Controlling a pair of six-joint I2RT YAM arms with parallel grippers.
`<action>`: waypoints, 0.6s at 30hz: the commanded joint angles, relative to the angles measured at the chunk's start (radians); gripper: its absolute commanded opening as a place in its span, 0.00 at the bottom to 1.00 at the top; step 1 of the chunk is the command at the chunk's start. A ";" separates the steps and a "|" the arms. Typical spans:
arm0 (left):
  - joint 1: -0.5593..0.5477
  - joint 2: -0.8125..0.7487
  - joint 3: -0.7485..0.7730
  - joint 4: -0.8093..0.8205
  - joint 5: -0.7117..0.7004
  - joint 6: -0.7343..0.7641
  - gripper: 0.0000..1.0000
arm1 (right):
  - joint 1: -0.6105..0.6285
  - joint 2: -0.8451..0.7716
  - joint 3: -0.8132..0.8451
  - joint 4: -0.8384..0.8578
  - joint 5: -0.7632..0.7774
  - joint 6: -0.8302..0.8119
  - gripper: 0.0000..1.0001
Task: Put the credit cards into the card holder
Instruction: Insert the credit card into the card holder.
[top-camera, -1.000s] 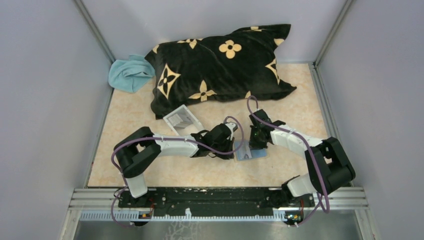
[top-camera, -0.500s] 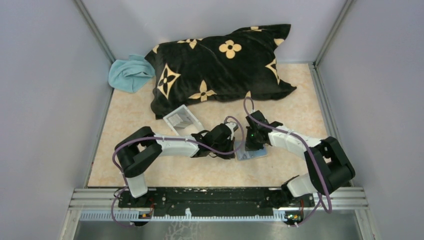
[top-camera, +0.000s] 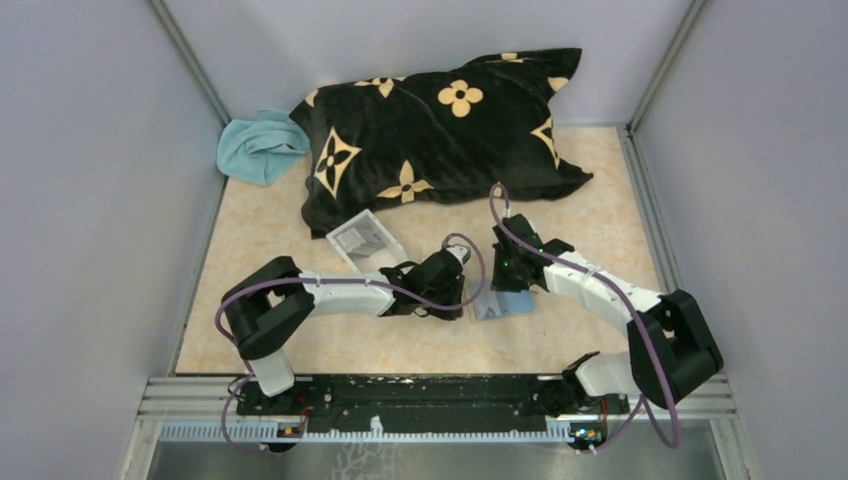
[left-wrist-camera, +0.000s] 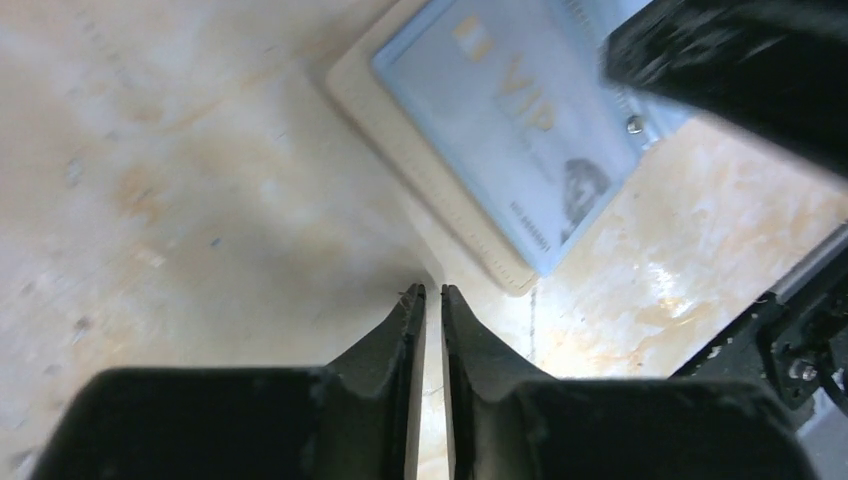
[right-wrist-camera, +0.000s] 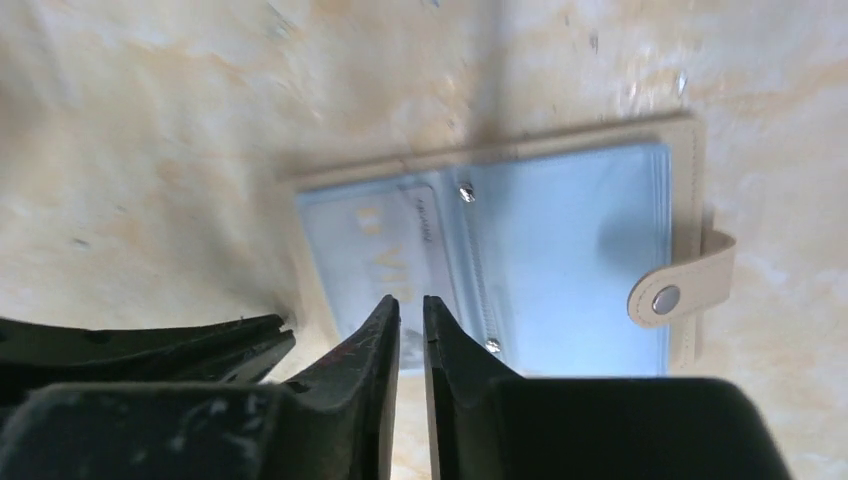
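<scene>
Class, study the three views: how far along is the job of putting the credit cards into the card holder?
Done: the card holder lies open, and a blue card looks tucked into one pocket. In hand: nothing; the left hand and right hand are shut and empty at its edge. Left: the clear tray may hold more cards, but they are too small to tell.
</scene>
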 joint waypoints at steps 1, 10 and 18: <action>0.002 -0.038 -0.023 -0.300 -0.144 -0.007 0.22 | 0.009 -0.086 0.102 0.027 0.046 -0.070 0.23; 0.002 -0.316 0.033 -0.437 -0.277 -0.136 0.40 | 0.018 -0.120 0.282 0.105 0.084 -0.278 0.43; 0.003 -0.559 0.058 -0.385 -0.451 -0.073 0.99 | 0.019 -0.104 0.429 0.386 0.022 -0.474 0.55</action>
